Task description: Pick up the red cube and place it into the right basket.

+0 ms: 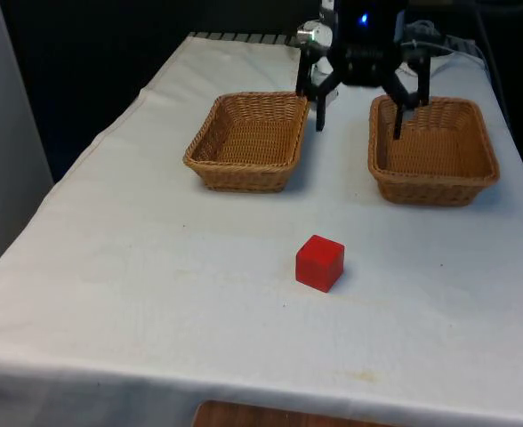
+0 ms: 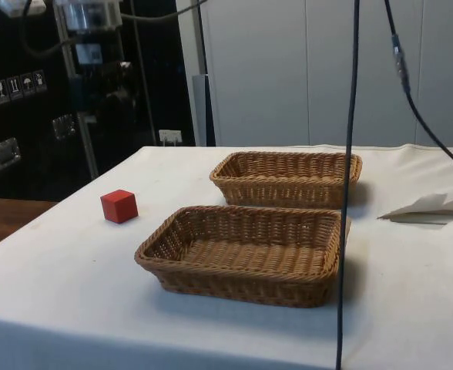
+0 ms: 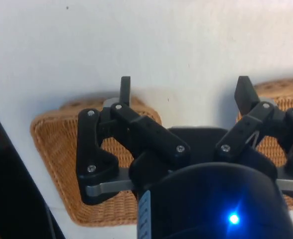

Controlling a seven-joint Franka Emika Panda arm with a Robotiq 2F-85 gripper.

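From the front, the tool (image 1: 359, 116) hangs with its fingers spread wide and nothing between them, high up in front of the gap between the two wicker baskets at the far end of the desk (image 1: 110, 294), while the red cube (image 1: 320, 262) sits alone on the white cloth well toward the camera and a touch to the front view's left of the tool, so I'd judge the reach has to come mainly down. From the side, the red cube (image 2: 119, 206) rests on the cloth clear of the nearer basket (image 2: 242, 258) and the farther basket (image 2: 288, 179), touching neither. From the wrist, the tool (image 3: 184, 95) shows its two fingers far apart above bare cloth, a basket rim on either side.
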